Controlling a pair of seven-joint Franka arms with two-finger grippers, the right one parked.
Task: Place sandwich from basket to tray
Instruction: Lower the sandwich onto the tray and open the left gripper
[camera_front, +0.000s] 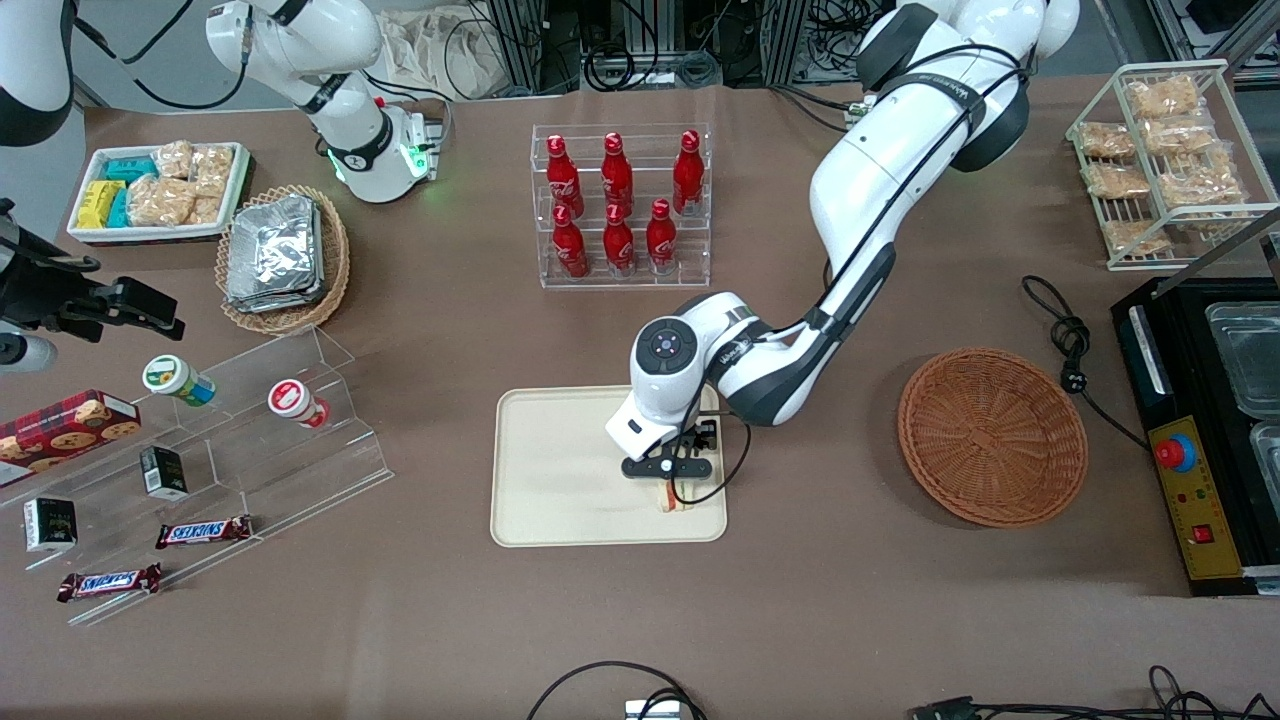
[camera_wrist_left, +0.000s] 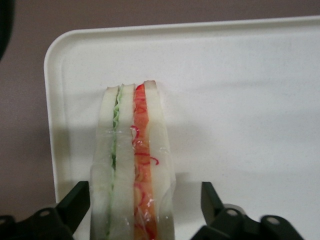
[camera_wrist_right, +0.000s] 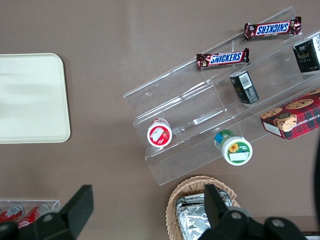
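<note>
The sandwich (camera_wrist_left: 132, 170), a clear-wrapped wedge of white bread with green and orange-red layers, stands on edge on the cream tray (camera_wrist_left: 240, 100) near one rounded corner. My gripper (camera_wrist_left: 144, 202) straddles it and is open: one finger (camera_wrist_left: 75, 202) is at the bread's side, the other finger (camera_wrist_left: 212, 197) stands clear with a gap of bare tray between. In the front view the gripper (camera_front: 672, 482) hangs low over the tray (camera_front: 560, 470), at its corner nearest the camera on the working arm's side, and the sandwich (camera_front: 672, 502) peeks out below it. The reddish-brown basket (camera_front: 990, 435) sits empty, toward the working arm's end.
A clear rack of red bottles (camera_front: 620, 205) stands farther from the camera than the tray. An acrylic stepped shelf (camera_front: 250, 440) with cups and bars lies toward the parked arm's end. A black cable (camera_front: 1070, 340) and a black machine (camera_front: 1200, 430) lie beside the basket.
</note>
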